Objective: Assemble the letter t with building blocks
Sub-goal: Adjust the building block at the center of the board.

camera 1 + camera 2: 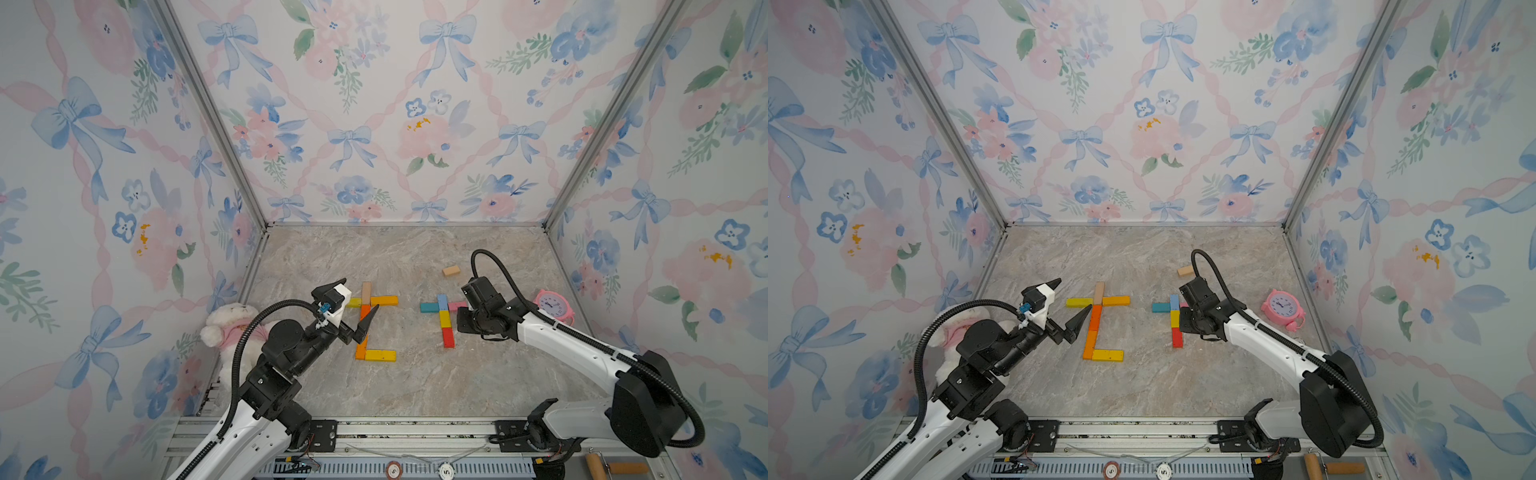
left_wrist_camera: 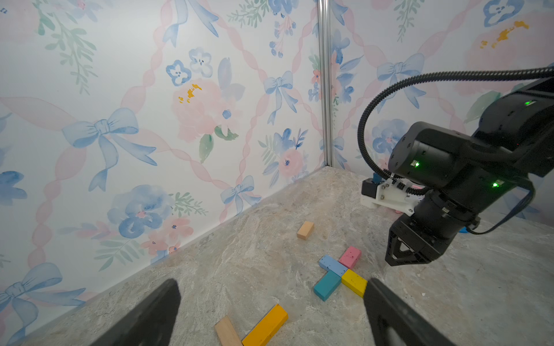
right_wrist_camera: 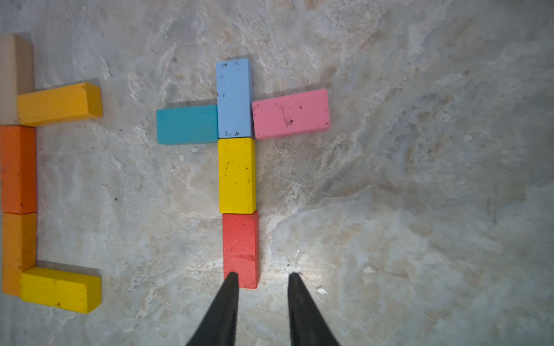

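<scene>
Building blocks form two figures on the marble floor. In the right wrist view a column of blue (image 3: 233, 97), yellow (image 3: 236, 175) and red (image 3: 240, 248) blocks has a teal block (image 3: 187, 124) and a slightly tilted pink block (image 3: 290, 113) flanking the blue one. My right gripper (image 3: 263, 275) hovers over the red block's near end, open a narrow way with part of the block and bare floor showing between its fingers. My left gripper (image 1: 360, 293) is wide open and empty above the left-hand figure of tan (image 1: 366, 292), orange (image 1: 364, 311) and yellow (image 1: 380, 355) blocks. A loose peach block (image 1: 451, 271) lies farther back.
A pink alarm clock (image 1: 552, 305) stands by the right wall, just behind my right arm (image 1: 561, 336). A white plush toy (image 1: 232, 328) sits against the left wall behind my left arm. Floral walls close in three sides.
</scene>
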